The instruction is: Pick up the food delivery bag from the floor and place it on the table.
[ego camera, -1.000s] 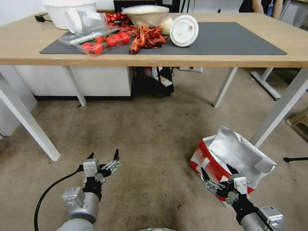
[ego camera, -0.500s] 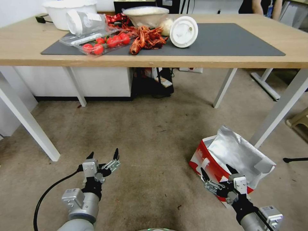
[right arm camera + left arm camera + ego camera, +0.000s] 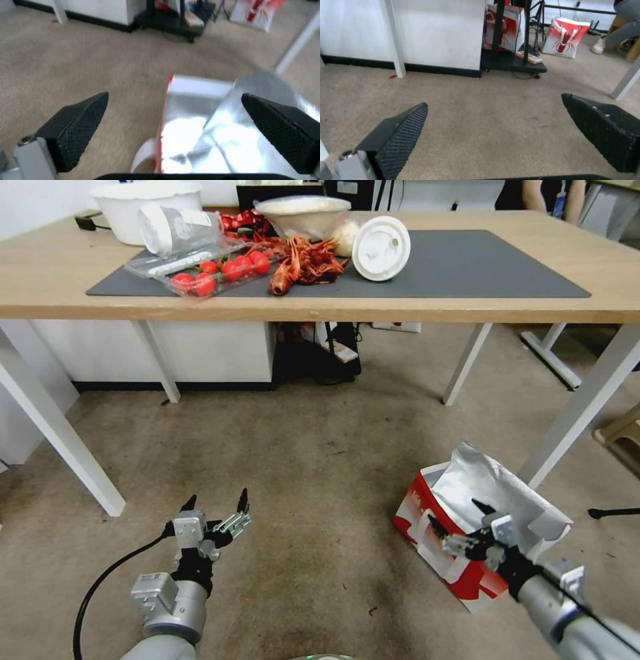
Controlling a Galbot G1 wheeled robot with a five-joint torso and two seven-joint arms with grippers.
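The food delivery bag stands on the carpet at the right, its top open, with silver foil lining, a red side and a white strap handle. My right gripper hovers open over the bag's near rim, one finger on each side of the red wall. In the right wrist view the bag lies just below and between the spread fingers of the right gripper. My left gripper is open above bare carpet at the lower left, also seen open as the left gripper. The table with its grey mat stands ahead.
On the mat's left half lie a tomato tray, crayfish, a white lid and bowls. White table legs flank the floor space. A black cart sits under the table, with red-and-white bags beyond.
My right gripper has moved forward and slightly down, from the bag's near red side to over its open rim. The left arm has stayed still.
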